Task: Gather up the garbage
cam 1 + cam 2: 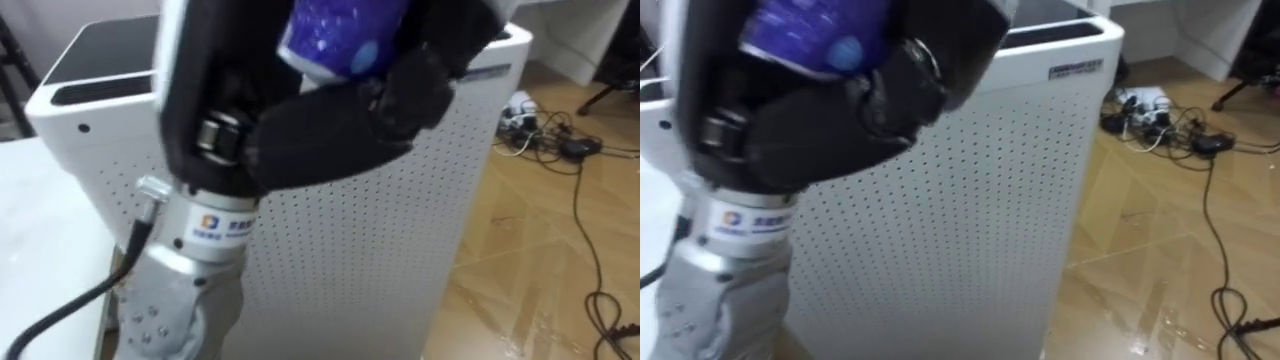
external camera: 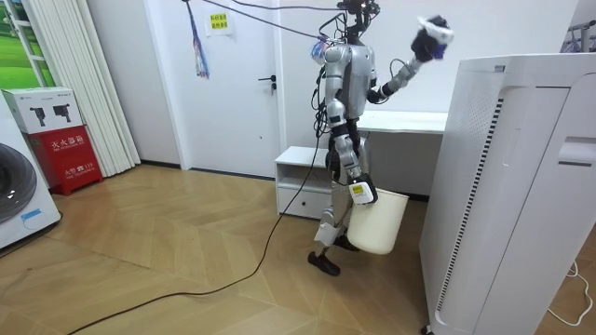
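Blue printed cup (image 1: 335,35), apparently paper and taken to be the garbage, is shown clasped in the left hand (image 1: 330,140), whose dark fingers are curled round its lower part. The cup projects above the hand, clear of every surface. Hand and cup are held high, at about head height in the room view, the arm reaching up from the lower left of the eye views. Behind and below the hand stands a white perforated air purifier (image 1: 380,230). To the right of the hand, well apart, a wooden floor (image 1: 560,270) is seen, with a tangle of dark cables (image 1: 545,135) lying on it. Far below the left hand, at the robot's other side, a white bin (image 2: 377,223) is carried off the floor at its rim by the right hand (image 2: 360,193), which is closed on it as far as can be made out. The robot is seen standing beside a white desk (image 2: 410,121). Progress: the pick itself is judged complete, since the cup is raised and enclosed. What is left is judged to be the disposal. The cup is not yet over the bin, so the left hand would have to be lowered to the bin's mouth and the grasp released there.
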